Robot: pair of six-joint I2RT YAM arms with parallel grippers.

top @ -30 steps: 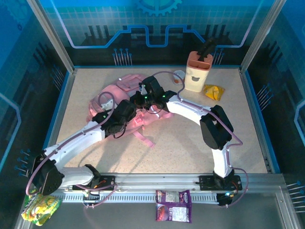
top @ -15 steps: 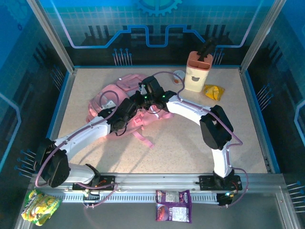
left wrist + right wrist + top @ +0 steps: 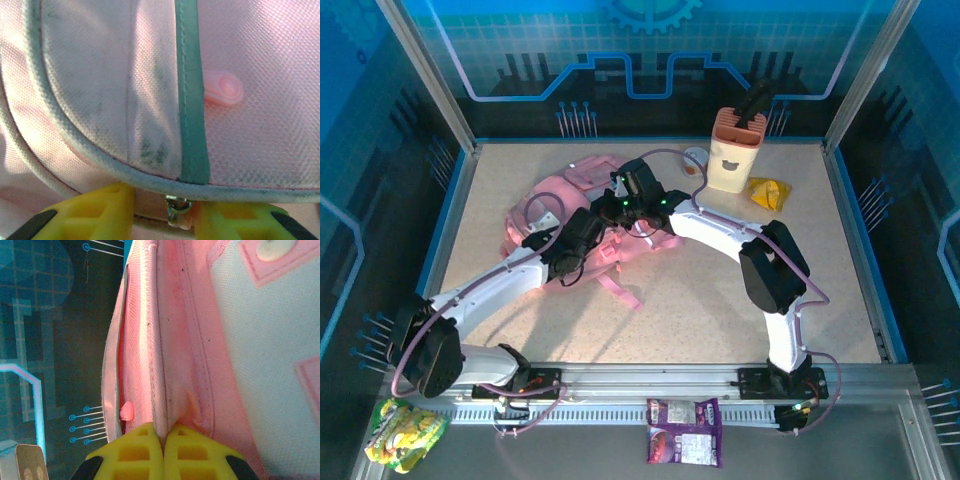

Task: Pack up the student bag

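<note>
The student bag (image 3: 552, 203), a soft pink backpack with pale panels, lies at the table's middle left with its straps trailing toward the front. My left gripper (image 3: 590, 228) is over its middle. In the left wrist view the left gripper (image 3: 165, 212) is open under a white-trimmed seam of the bag (image 3: 100, 75), with a metal zipper slider (image 3: 178, 206) and its pale pull hanging between the yellow fingers, close to the right one. My right gripper (image 3: 620, 205) is at the bag's right side; the right gripper (image 3: 164, 432) is shut on a fold of the bag's pink fabric (image 3: 170, 340).
A peach and cream pen holder (image 3: 735, 150) stands at the back right with a yellow packet (image 3: 767, 192) beside it. A purple packet (image 3: 685, 430) lies on the front rail. A yellow-green packet (image 3: 405, 435) lies at the front left corner.
My left arm has pushed forward and its gripper has moved a little farther onto the bag. The right gripper has stayed in place, holding the fabric.
</note>
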